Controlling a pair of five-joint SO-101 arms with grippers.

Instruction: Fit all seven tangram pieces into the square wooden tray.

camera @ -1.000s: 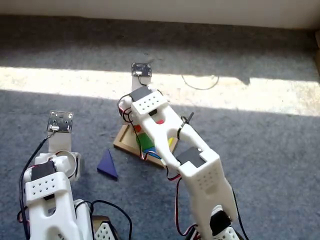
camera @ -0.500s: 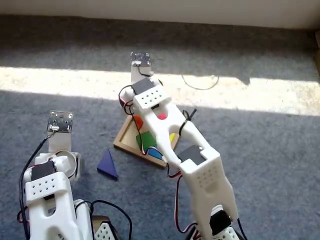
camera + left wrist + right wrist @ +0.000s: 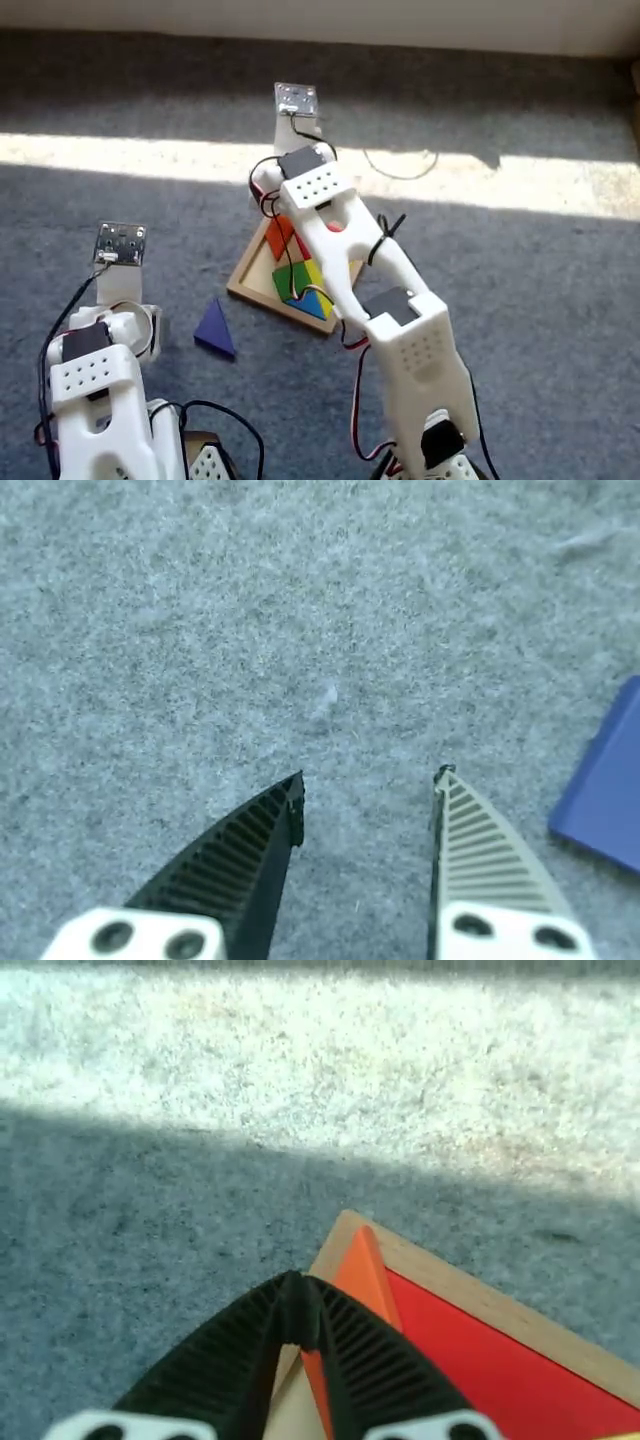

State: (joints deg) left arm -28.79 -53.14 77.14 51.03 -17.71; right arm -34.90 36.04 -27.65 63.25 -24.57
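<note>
The square wooden tray [image 3: 250,281] lies mid-carpet with orange [image 3: 279,238], red [image 3: 336,226], green [image 3: 291,281], yellow [image 3: 313,271] and light blue [image 3: 316,301] pieces in it, partly hidden under my right arm [image 3: 340,250]. A dark blue triangle [image 3: 215,328] lies on the carpet left of the tray. My right gripper [image 3: 299,1307] is shut, its tips just above the orange piece [image 3: 362,1270] at the tray's corner [image 3: 345,1222], beside the red piece [image 3: 470,1360]. My left gripper [image 3: 367,780] is open over bare carpet, the dark blue triangle [image 3: 605,795] off to one side.
Grey carpet all round, with a sunlit band [image 3: 520,185] beyond the tray. A thin loop of wire [image 3: 400,165] lies on it. A wall edge [image 3: 400,20] runs along the far side.
My right arm has stretched farther across the tray toward its far corner, uncovering more of the coloured pieces. The left arm and dark blue triangle have not moved.
</note>
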